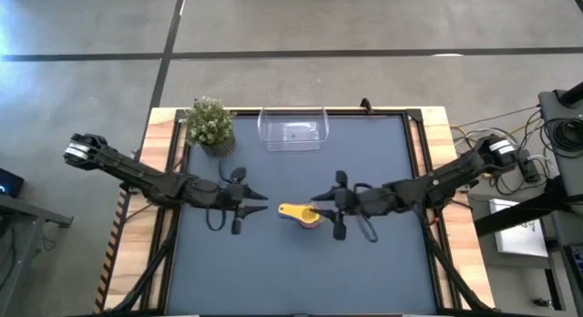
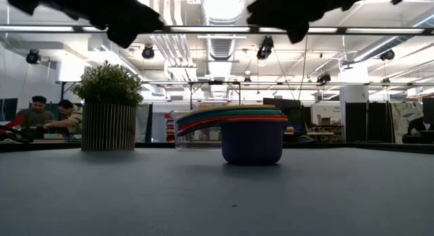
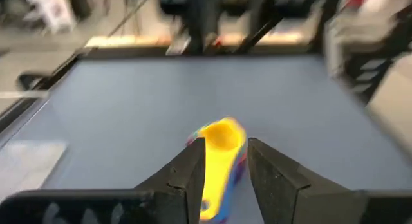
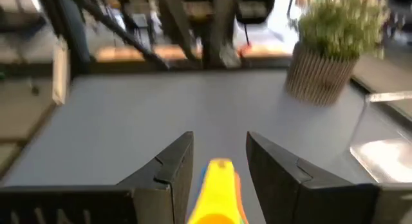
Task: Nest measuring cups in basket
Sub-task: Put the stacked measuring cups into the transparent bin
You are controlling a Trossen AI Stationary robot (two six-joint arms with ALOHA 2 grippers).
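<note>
The measuring cups (image 1: 302, 214) sit nested in one stack at the table's middle, with the yellow cup on top and its handle pointing toward the table's left. In the low view the stack (image 2: 251, 138) stands on the base of its dark blue outer cup. The clear basket (image 1: 293, 130) rests at the far edge, apart from the stack. My left gripper (image 1: 261, 208) is open and hovers just left of the stack; in its wrist view (image 3: 225, 143) the yellow handle (image 3: 215, 179) shows below the fingers. My right gripper (image 1: 319, 200) is open and hovers above the stack's right side (image 4: 219, 139).
A potted green plant (image 1: 211, 126) stands at the far left corner, beside the basket. Raised black rails (image 1: 166, 162) run along the table's sides. The blue mat (image 1: 301, 271) lies bare in front of the stack. People sit in the room beyond (image 2: 41, 117).
</note>
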